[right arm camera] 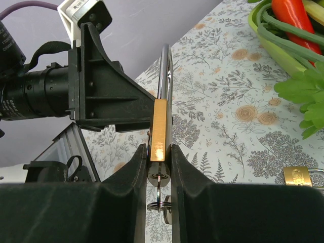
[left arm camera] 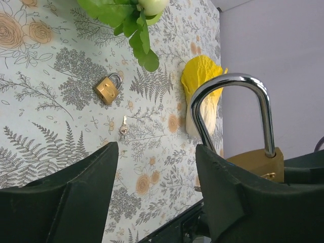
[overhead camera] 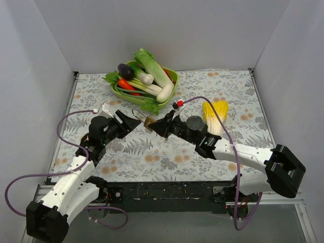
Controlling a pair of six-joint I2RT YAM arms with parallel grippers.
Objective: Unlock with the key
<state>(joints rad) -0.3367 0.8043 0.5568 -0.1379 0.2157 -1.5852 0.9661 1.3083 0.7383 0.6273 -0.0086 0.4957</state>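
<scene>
My right gripper [right arm camera: 158, 150] is clamped on the brass body of the big padlock [right arm camera: 160, 126], holding it above the tabletop [left arm camera: 45, 126]. My left gripper [left arm camera: 157, 149] is beside its shackle [left arm camera: 230, 101], fingers wide apart and empty. A small key [left arm camera: 123, 127] lies flat on the tabletop near the small padlock [left arm camera: 107, 89], in neither gripper. So I judge the unlocking well along: another key is already in the big padlock, and the shackle has sprung open.

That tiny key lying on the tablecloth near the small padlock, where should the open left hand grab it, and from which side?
Come straight down from above: the key lies flat on the cloth, too thin to reach sideways. Probably pinch across its rounder head end, the widest part.
</scene>
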